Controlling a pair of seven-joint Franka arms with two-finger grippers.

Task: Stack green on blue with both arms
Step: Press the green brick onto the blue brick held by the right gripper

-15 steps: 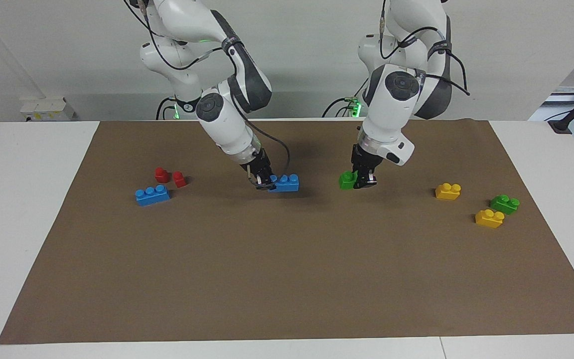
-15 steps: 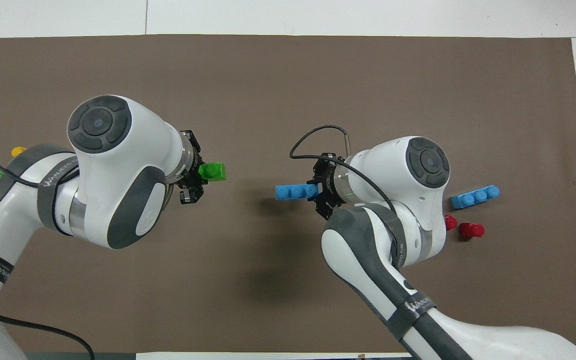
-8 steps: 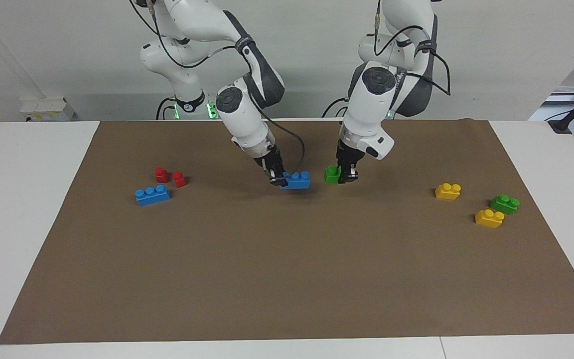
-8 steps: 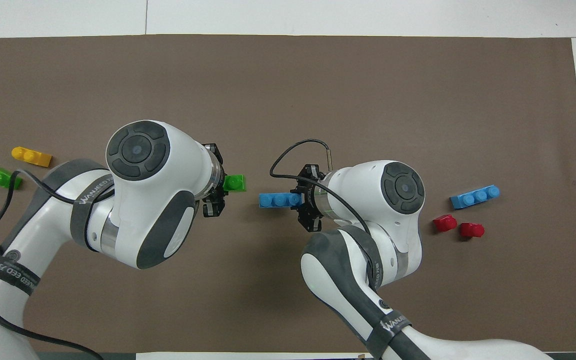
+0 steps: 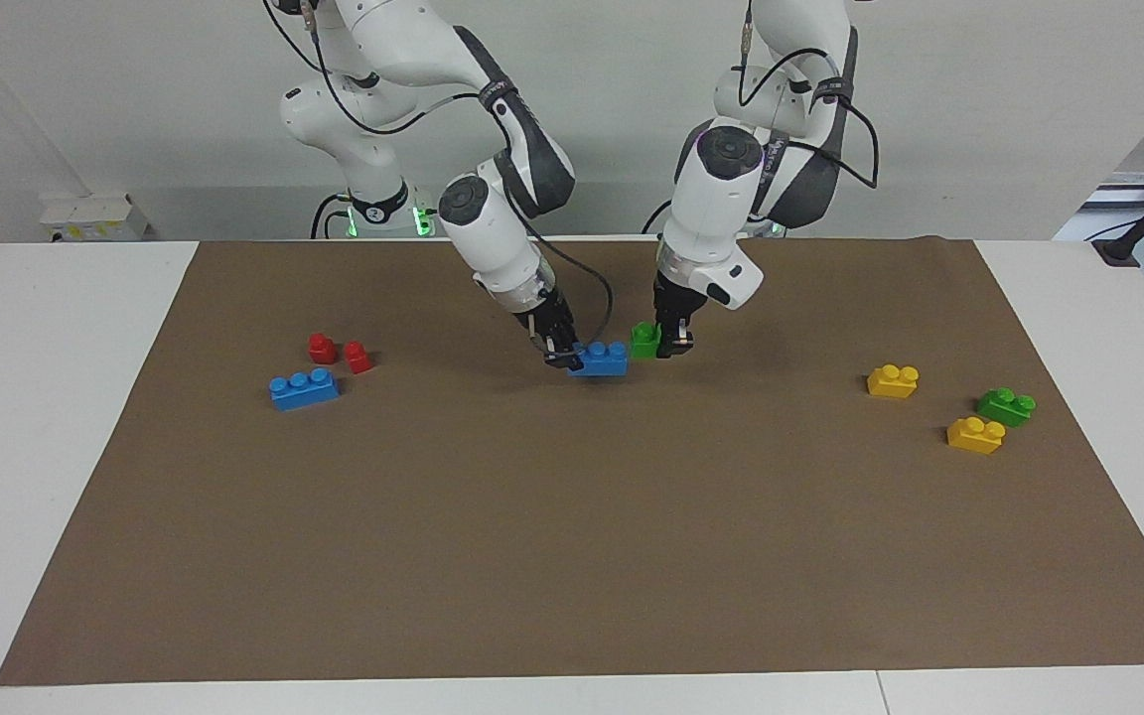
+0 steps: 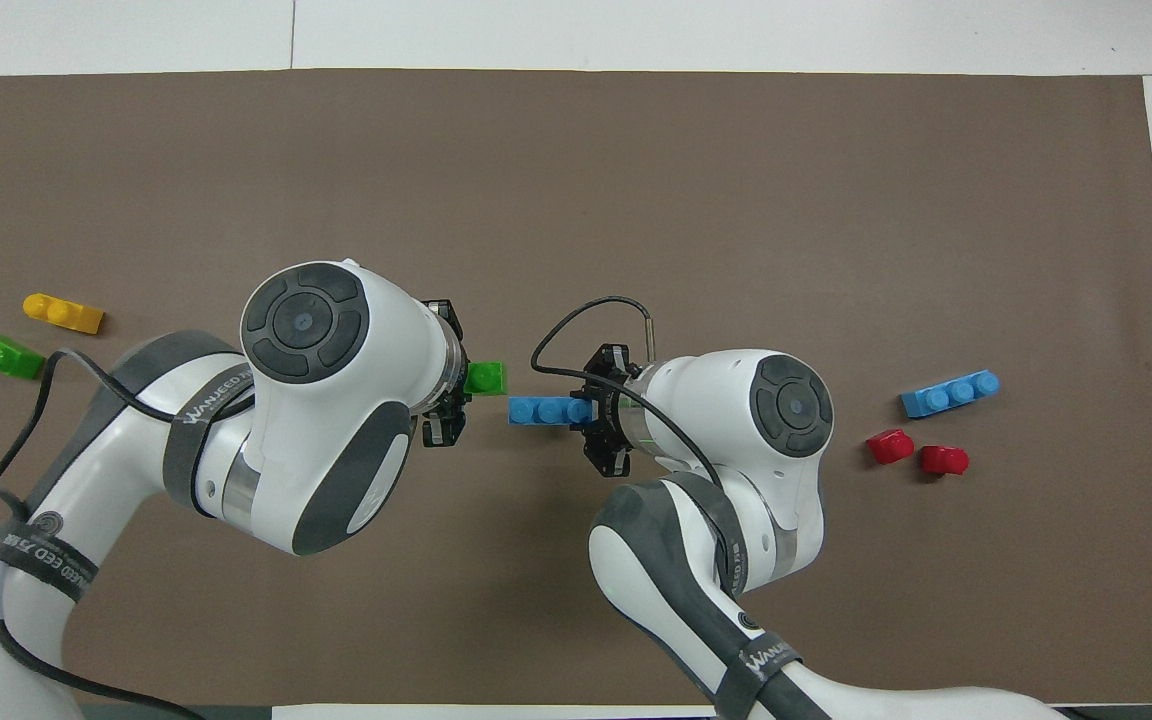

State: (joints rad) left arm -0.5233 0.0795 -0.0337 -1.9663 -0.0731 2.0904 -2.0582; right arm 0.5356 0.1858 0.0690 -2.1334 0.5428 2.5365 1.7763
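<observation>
the left gripper (image 5: 673, 346) hangs over the middle of the brown mat (image 5: 572, 556), its fingers pinching one end of a green brick (image 5: 644, 340). the brick sticks out sideways from the fingers toward the right arm's end of the desk (image 5: 56, 437), studs up, and is off the mat. in the overhead view the same green brick (image 6: 485, 378) shows just past the left gripper (image 6: 448, 400).

the right gripper (image 5: 560, 355) is also over the middle of the mat, tilted, its fingers clamped on one end of a blue brick (image 5: 600, 358). the rest of that brick juts out from the fingers toward the green brick. in the overhead view the blue brick (image 6: 540, 410) shows its studs in a row, with the right gripper (image 6: 604, 425) at its end.

the two held bricks are just beside each other, end to end. in the facing view the green one sits slightly higher than the blue one and seems to touch its end; in the overhead view a thin gap shows, so whether they touch cannot be told. the green brick is not on top of the blue one.

relative to the held blue brick, a second blue brick (image 5: 304, 387) and two red bricks (image 5: 339, 352) lie toward the right arm's end of the mat. a second green brick (image 5: 1006, 405) and two yellow bricks (image 5: 893, 380) lie toward the left arm's end.
</observation>
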